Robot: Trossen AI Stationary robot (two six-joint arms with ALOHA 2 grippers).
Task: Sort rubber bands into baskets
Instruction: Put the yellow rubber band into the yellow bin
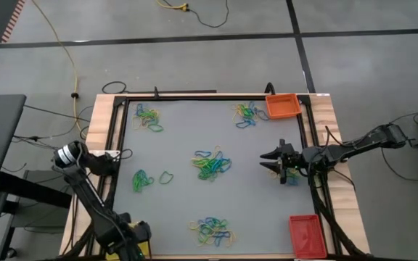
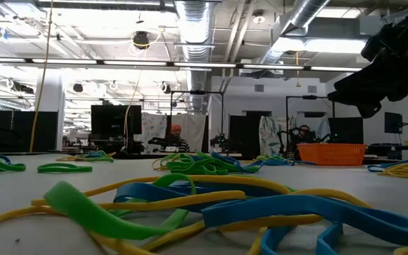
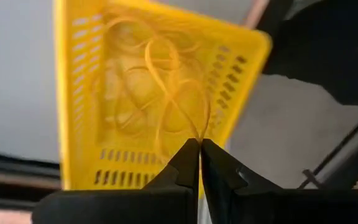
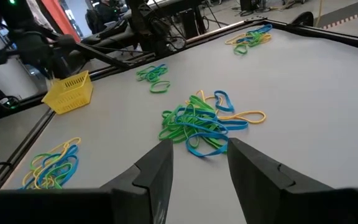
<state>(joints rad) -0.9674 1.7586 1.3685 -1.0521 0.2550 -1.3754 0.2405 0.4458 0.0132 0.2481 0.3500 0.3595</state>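
A grey mat framed by a black rail covers the table (image 1: 194,130), which stands on a grey floor where a long yellow cable (image 1: 62,47) trails off. From above, rubber bands lie in loose heaps: one in the middle of the mat (image 1: 212,164), one near the far left corner (image 1: 148,118), one near the far right beside the orange basket (image 1: 282,106), one at the near edge (image 1: 210,230), and a few green loops (image 1: 143,180) to the left. The red basket (image 1: 304,235) sits at the near right corner. The right gripper (image 1: 274,162) hovers over the mat's right side, aimed at the middle heap, its fingers parted and empty; the left arm (image 1: 85,185) folds back at the near left corner. At table height, blue, yellow and green bands (image 2: 211,205) fill the foreground, the orange basket (image 2: 331,153) stands far off on the right, and a person (image 2: 176,134) sits in the workshop behind. The left wrist camera shows the left gripper (image 3: 200,155) clenched tight, a thin yellow band (image 3: 178,106) pinched between its tips, hanging over the yellow basket (image 3: 79,93), which already holds yellow loops. The right wrist camera looks between its spread, empty fingers (image 4: 157,171) at the middle heap (image 4: 201,124), with the yellow basket (image 4: 70,92) at the mat's edge beyond.
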